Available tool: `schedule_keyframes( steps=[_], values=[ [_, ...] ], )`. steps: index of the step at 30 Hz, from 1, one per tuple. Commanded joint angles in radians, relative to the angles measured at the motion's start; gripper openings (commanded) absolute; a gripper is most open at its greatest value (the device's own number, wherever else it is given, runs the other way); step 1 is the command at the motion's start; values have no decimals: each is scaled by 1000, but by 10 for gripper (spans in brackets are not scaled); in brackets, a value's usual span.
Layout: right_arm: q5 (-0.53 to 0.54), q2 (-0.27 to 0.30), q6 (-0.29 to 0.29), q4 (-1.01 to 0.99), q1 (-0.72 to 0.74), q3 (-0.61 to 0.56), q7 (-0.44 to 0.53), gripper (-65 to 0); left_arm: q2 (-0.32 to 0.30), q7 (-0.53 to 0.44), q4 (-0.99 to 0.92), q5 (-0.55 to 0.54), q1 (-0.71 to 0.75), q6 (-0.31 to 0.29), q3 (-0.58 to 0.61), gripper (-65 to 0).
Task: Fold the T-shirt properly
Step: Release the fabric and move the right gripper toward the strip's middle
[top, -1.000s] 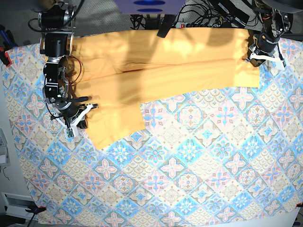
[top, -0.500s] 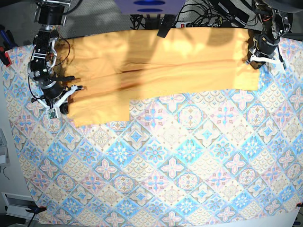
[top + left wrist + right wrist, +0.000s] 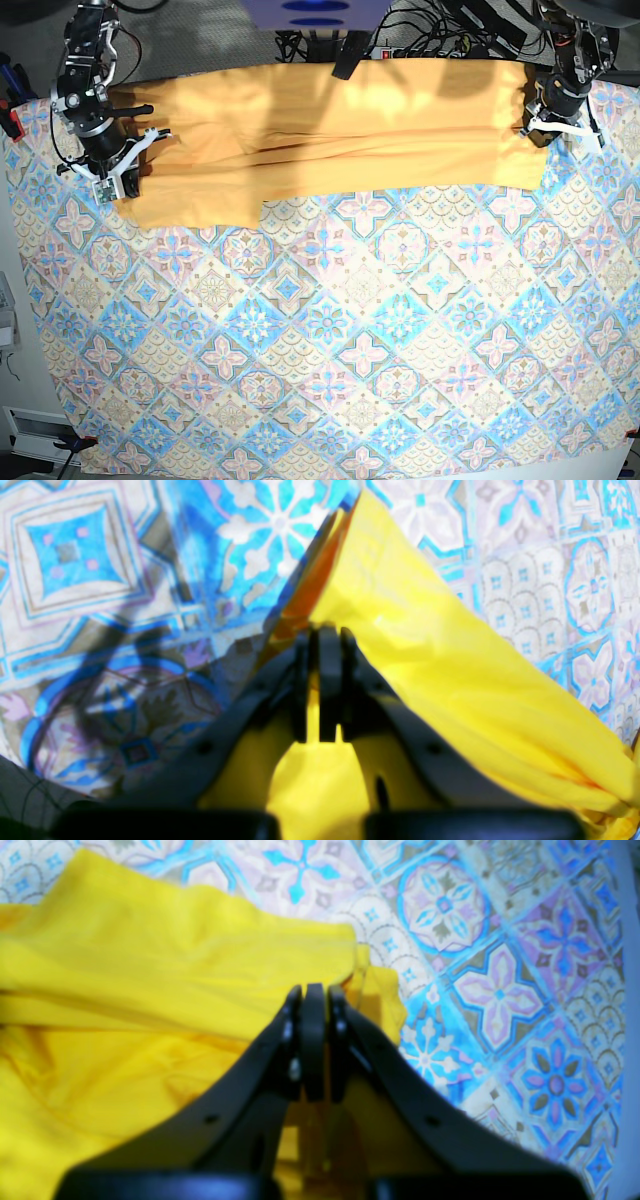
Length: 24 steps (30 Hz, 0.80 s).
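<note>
The yellow-orange T-shirt lies stretched in a long band across the far side of the table, with a lower flap at its left end. No print shows on it. In the base view my right gripper is at the shirt's left end, shut on the fabric edge. The right wrist view shows its jaws pressed together on a fold of the T-shirt. My left gripper is at the shirt's right end, and in the left wrist view its black fingers are shut on a raised ridge of the T-shirt.
The blue-pink diamond-patterned tablecloth covers the whole table in front of the shirt. Black cables and a power strip lie behind the far edge. A red clamp holds the cloth at the left edge.
My right gripper has moved toward the far left corner, dragging the shirt's lower-left flap up and left. The band is now straighter. The left gripper has hardly moved.
</note>
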Motion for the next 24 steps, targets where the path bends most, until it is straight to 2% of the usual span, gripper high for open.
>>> schedule_keyframes(
  steps=[1, 6, 10, 16, 18, 21, 24],
  values=[
    [7, 12, -5, 28, -8, 17, 21, -649, -14, -17, 12, -5, 5, -6, -6, -639],
    [9, 12, -5, 60, -69, 51, 21, -649, -14, -17, 12, -5, 3, -6, -6, -639],
    [75, 12, -5, 71, -118, 70, 21, -649, -14, -17, 11, -5, -7, -6, -6, -639],
    [87, 12, -5, 29, -118, 62, 24, -646, -14, -17, 11, -5, -9, -6, -6, -639],
    [87, 12, -5, 11, -117, 66, 26, -623, -14, -17, 11, -5, -9, -6, -6, -638],
    [89, 10, -10, 2, -85, 70, 28, -551, -14, -17, 11, -11, -9, -6, -6, -631],
    [90, 7, -10, -1, -63, 70, 29, -504, -14, -17, 11, -12, -7, -6, -6, -563]
  ],
)
